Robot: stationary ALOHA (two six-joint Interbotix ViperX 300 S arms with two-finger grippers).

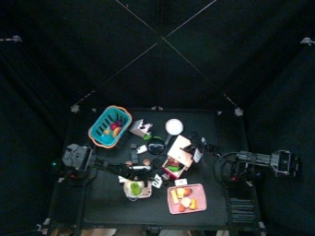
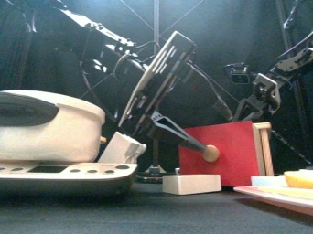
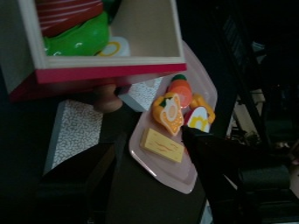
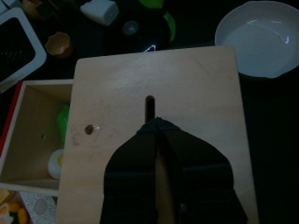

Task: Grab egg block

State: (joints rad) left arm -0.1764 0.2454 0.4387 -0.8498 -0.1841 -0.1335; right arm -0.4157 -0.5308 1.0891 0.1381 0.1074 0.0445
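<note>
The egg block, white with a yellow centre, lies inside the red-sided wooden box beside green and red toy pieces. In the right wrist view a pale piece in the box's open part may be the same block. My right gripper is shut on the box's wooden lid. The lid lies flat on the box. My left gripper is open, just outside the box's front, at its round knob, beside a pink plate.
The pink plate carries orange and yellow toy food. A white bowl and a white cup stand behind the box. A teal basket is at the back left. A white appliance and a white block sit at the table's front.
</note>
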